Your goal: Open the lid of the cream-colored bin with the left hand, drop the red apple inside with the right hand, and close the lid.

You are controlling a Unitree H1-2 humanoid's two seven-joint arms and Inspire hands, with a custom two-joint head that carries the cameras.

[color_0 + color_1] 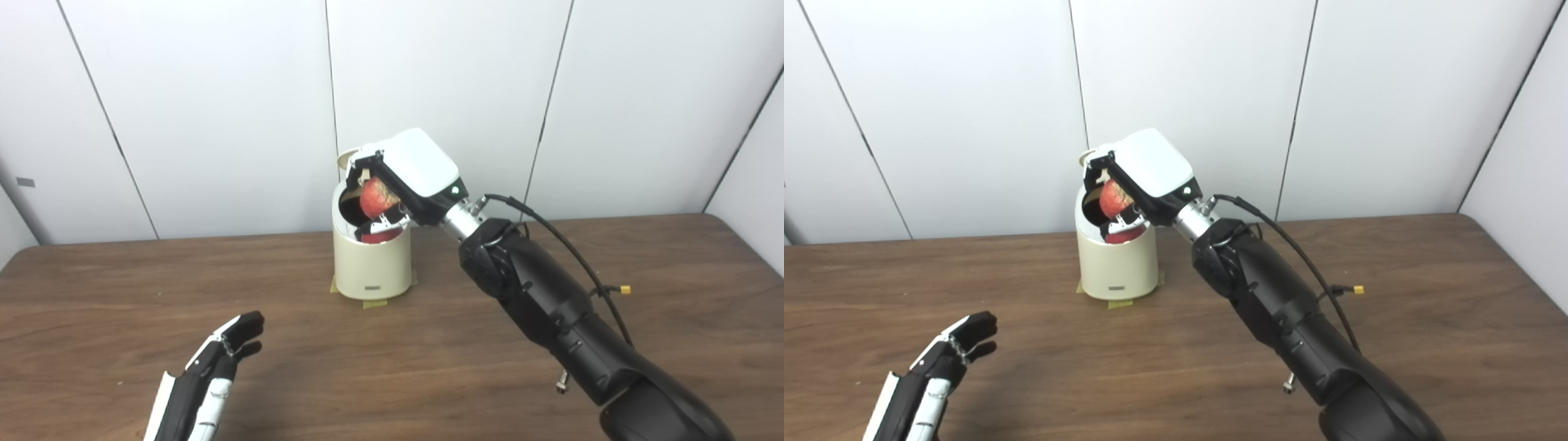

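Note:
The cream-colored bin stands at the middle back of the wooden table, its lid tipped up behind the dark opening. My right hand hovers right over the opening, shut on the red apple, which hangs just above the rim. In the right eye view the apple and the bin show the same way. My left hand is low at the front left, well away from the bin, open and empty with its fingers stretched forward.
Yellow tape pieces mark the bin's foot on the table. A black cable with a yellow plug hangs off my right forearm. White wall panels stand close behind the bin.

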